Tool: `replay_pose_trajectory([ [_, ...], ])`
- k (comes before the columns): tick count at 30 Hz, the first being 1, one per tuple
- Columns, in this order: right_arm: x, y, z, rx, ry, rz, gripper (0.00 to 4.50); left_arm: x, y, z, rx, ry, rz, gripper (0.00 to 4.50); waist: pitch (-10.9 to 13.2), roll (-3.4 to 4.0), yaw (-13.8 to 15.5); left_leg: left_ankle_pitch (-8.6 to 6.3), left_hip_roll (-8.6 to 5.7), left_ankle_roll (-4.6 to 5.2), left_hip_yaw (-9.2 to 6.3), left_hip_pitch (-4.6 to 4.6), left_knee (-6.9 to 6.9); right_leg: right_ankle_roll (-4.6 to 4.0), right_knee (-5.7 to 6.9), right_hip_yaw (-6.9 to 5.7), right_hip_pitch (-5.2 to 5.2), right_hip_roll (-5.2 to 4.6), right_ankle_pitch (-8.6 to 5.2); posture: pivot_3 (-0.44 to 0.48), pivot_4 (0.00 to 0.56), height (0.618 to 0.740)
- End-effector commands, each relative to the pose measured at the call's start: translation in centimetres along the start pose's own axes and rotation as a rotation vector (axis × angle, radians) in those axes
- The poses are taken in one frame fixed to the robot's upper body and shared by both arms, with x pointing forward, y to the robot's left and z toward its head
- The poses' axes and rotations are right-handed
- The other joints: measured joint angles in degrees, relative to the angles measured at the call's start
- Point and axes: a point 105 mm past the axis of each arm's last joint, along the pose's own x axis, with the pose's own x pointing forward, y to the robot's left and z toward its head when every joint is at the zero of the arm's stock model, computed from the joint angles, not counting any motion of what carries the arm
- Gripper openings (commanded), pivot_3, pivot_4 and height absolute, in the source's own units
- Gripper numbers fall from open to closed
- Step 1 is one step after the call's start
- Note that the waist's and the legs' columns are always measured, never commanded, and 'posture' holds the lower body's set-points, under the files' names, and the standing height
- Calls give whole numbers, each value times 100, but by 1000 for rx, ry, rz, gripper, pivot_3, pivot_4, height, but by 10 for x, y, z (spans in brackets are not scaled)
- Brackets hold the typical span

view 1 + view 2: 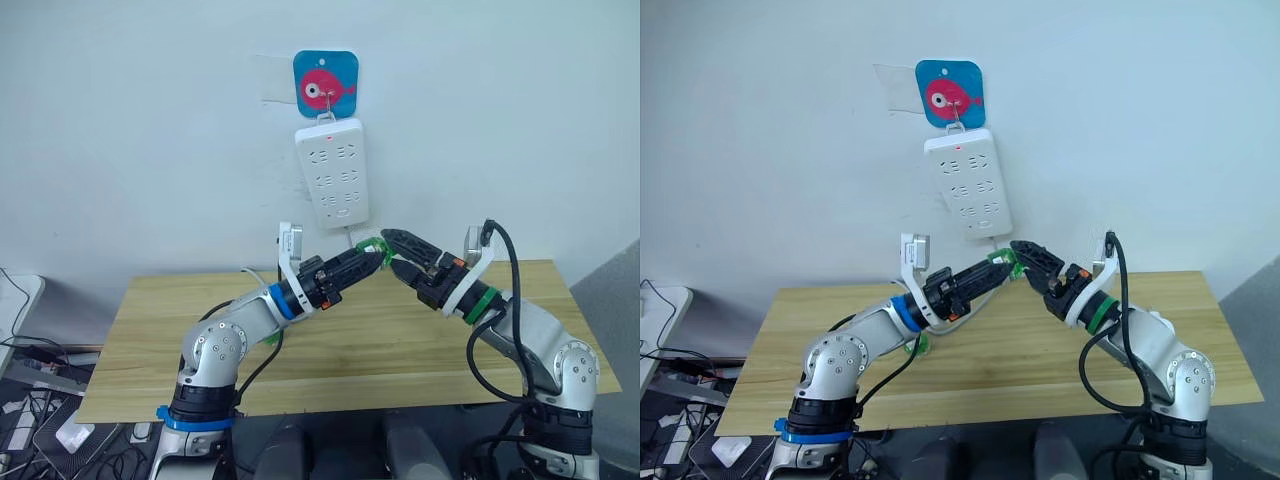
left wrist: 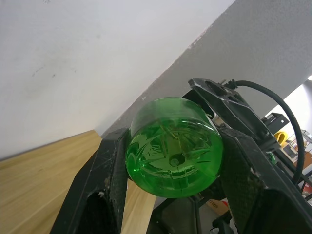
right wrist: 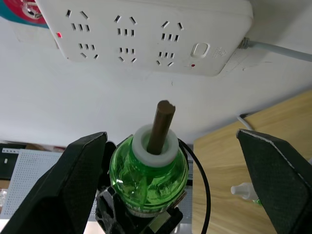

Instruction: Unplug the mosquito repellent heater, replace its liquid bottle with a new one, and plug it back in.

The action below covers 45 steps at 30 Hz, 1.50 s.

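Above the wooden table (image 1: 400,340), we see the green liquid bottle (image 3: 148,173), clear rounded plastic with a white collar, its dark wick end-on toward the right gripper (image 3: 170,180), whose fingers stand spread, untouching. The left gripper (image 2: 173,170) pinches it. Behind hangs the white power strip (image 1: 332,172).
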Motion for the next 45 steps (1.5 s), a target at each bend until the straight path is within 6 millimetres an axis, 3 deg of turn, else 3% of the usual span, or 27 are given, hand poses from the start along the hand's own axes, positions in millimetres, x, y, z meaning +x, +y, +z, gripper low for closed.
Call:
replay_pose_trajectory([
  [1,-2,15,1,-8,-17,66,4459,3,-13,2,33,5,-48,2275,0,-1,2,0,0,0,-1,-1,0,0,0,-1,0,0,0,-116,157,740],
  [5,-2,16,1,-11,-19,70,3223,3,-14,1,32,13,-51,2275,1,-1,3,0,1,0,-1,-1,0,0,-3,-1,0,0,0,-118,159,740],
  [10,-1,19,-3,-23,2,94,1261,5,-14,-1,34,24,-53,2275,1,-1,6,0,2,0,-1,-1,0,0,-3,0,0,0,0,-120,161,740],
  [12,0,21,-5,-27,11,104,830,5,-14,-2,34,27,-54,2275,1,-1,6,0,2,0,-1,-1,0,0,-3,-1,0,0,0,-122,162,740],
  [17,0,22,-7,-41,31,121,836,6,-13,-4,25,32,-49,2275,1,-1,7,0,3,0,-1,-1,0,0,-3,0,0,0,0,-124,163,740],
  [21,-2,11,9,-59,-10,74,836,3,-7,-6,30,50,-24,3562,1,-2,7,0,2,0,0,-1,0,0,-3,0,0,0,0,-117,161,740],
  [24,-10,-24,32,-170,-66,-58,836,-7,4,-12,109,114,24,4488,1,-2,10,0,-4,0,3,0,0,0,-5,1,1,0,0,-118,157,740],
  [27,-19,-56,48,-288,-101,-187,836,-15,14,-22,216,204,51,4500,1,-1,21,0,-11,0,7,3,-1,0,-7,0,2,2,0,-118,157,740],
  [29,-27,-92,70,-474,-166,-368,836,-21,22,-43,377,356,53,4500,1,-1,18,0,-9,0,8,3,-3,0,-8,0,2,5,0,-119,154,740],
  [32,-29,-121,81,-824,-138,-524,836,-20,26,-58,512,428,29,4500,1,-1,24,0,-11,0,15,3,-4,-1,-10,5,1,4,0,-133,145,740],
  [37,-25,-142,88,-1220,-140,-618,836,-8,36,-62,731,434,34,4500,-1,-1,15,0,-9,-1,20,3,-2,0,-8,10,-5,2,0,-138,135,740],
  [40,-24,-154,87,-1317,-149,-649,836,5,29,-60,755,359,5,4500,-2,-2,14,0,-4,-1,17,4,-1,-1,-4,10,-4,-1,1,-141,129,740],
  [45,-24,-172,87,-1358,-179,-690,836,9,29,-63,801,354,-5,4500,-10,-2,11,1,1,-2,16,5,0,0,0,13,-4,-9,3,-136,122,740],
])
